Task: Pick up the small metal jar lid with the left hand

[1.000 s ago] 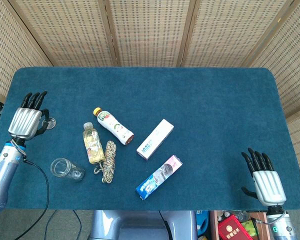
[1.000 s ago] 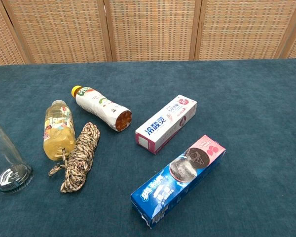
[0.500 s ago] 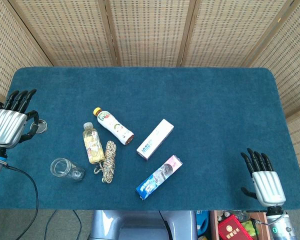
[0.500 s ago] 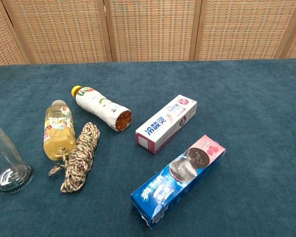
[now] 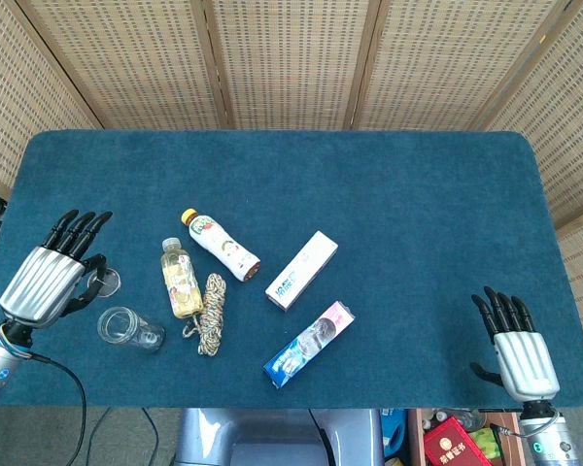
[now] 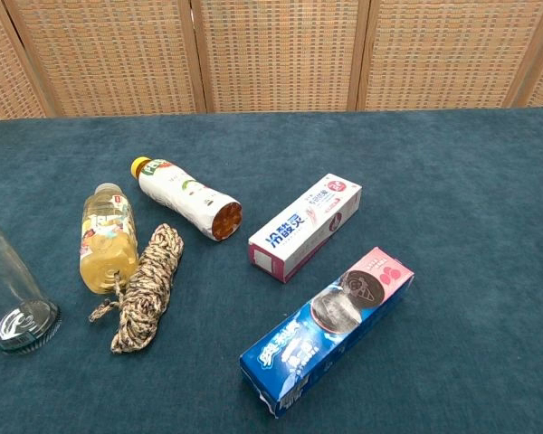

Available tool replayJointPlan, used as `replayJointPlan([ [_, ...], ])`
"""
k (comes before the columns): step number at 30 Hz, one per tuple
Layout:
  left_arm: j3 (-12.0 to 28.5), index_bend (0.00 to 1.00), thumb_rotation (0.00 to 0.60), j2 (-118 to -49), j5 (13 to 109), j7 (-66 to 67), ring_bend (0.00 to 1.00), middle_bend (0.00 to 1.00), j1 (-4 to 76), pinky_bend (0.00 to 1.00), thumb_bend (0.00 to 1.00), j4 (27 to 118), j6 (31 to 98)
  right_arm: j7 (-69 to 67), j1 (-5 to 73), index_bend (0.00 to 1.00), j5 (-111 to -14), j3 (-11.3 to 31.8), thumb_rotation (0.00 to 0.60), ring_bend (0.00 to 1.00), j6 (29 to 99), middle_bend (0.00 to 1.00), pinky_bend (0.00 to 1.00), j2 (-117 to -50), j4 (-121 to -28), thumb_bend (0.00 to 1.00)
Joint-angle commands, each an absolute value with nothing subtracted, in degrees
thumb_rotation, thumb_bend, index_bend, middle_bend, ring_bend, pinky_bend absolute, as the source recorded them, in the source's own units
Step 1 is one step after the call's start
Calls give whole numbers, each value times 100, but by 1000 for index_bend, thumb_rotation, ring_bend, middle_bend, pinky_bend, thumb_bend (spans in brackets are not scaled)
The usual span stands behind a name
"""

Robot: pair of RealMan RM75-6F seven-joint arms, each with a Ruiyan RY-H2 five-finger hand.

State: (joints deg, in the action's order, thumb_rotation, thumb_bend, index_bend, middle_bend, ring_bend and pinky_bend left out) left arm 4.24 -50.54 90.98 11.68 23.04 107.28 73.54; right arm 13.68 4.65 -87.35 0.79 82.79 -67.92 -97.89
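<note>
Head view: left hand (image 5: pixel 47 282) sits at left edge of frame, lower-middle, back of hand up, fingers stretched toward upper right w/ thumb tucked under. Small metal jar lid (image 5: pixel 105 282) shows as a pale disc right at the thumb side of that hand, partly covered by it; looks pinched betw thumb and finger but can't tell for sure if it's lifted off the table (image 5: pixel 389 194). Glass jar (image 5: pixel 130 329) stands upright just below the hand, lower left. Right of it, approx frame centre-left: yellow drink bottle (image 5: pixel 180 280) lying down, coiled rope (image 5: pixel 212 313) touching its right side, white bottle w/ yellow cap (image 5: pixel 221 245) tilted just above. Toothpaste box (image 5: pixel 301 270) near centre, blue-pink biscuit pack (image 5: pixel 309 343) below it, apart. Right hand (image 5: pixel 517 351) at lower right corner, fingers spread, holding nothing, hovering at table edge. Chest view shows neither hand nor lid; same items: jar at left edge, bottles, rope, the two boxes mid-frame.
</note>
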Motion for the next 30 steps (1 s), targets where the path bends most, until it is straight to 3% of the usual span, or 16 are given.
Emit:
replayJointPlan([
  [1,320,623,600,-5096,9258,1158,0,0,2231,0,419,10737,7403,1356,463,0,-8735,84,600,0,8285,0,0,-6786,-9787,0],
  [30,-105,624,600,-5371,10056,1195,0,0,1983,0,419,10638,7554,1313,453,0,-8717,97,600,0,8286,0,0,-6782,-9780,0],
])
